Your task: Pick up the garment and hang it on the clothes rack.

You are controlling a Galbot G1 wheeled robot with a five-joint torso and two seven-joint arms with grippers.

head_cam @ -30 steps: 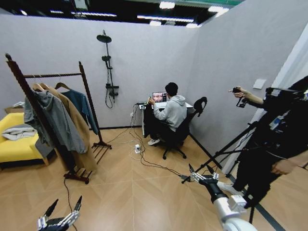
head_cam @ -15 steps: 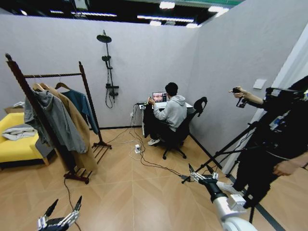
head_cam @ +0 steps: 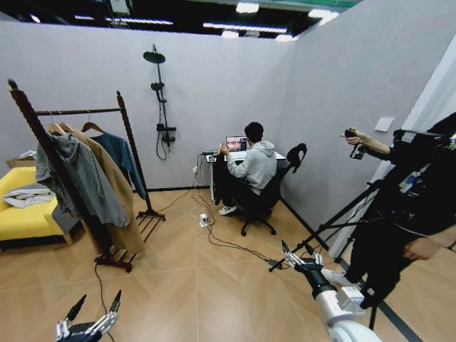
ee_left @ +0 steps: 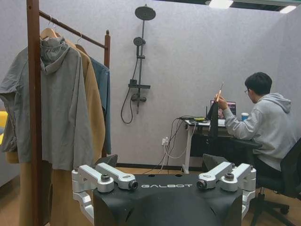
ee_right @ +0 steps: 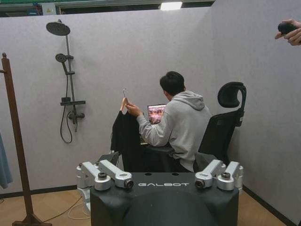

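Observation:
The garment (head_cam: 122, 161), a teal long-sleeved top on a wooden hanger, hangs at the far end of the clothes rack (head_cam: 125, 122), behind a tan coat and a grey hooded jacket. The left wrist view shows the garment (ee_left: 102, 104) as a blue strip past the coat, on the same clothes rack (ee_left: 33, 94). My left gripper (head_cam: 95, 306) is low at the near left, open and holding nothing, well short of the rack. My right gripper (head_cam: 300, 258) is open over the floor at the right. Both wrist views show spread, bare fingers (ee_left: 115, 178) (ee_right: 113, 176).
A seated person at a desk (head_cam: 214, 160) holds up a dark piece of clothing (ee_right: 125, 137) on a hanger. Cables (head_cam: 214, 239) trail over the wooden floor. A yellow sofa (head_cam: 25, 214) stands left, a black shower stand (head_cam: 159, 100) at the back wall, and a tripod (head_cam: 335, 221) and another person at the right.
My right gripper has barely moved. Everything else is as before.

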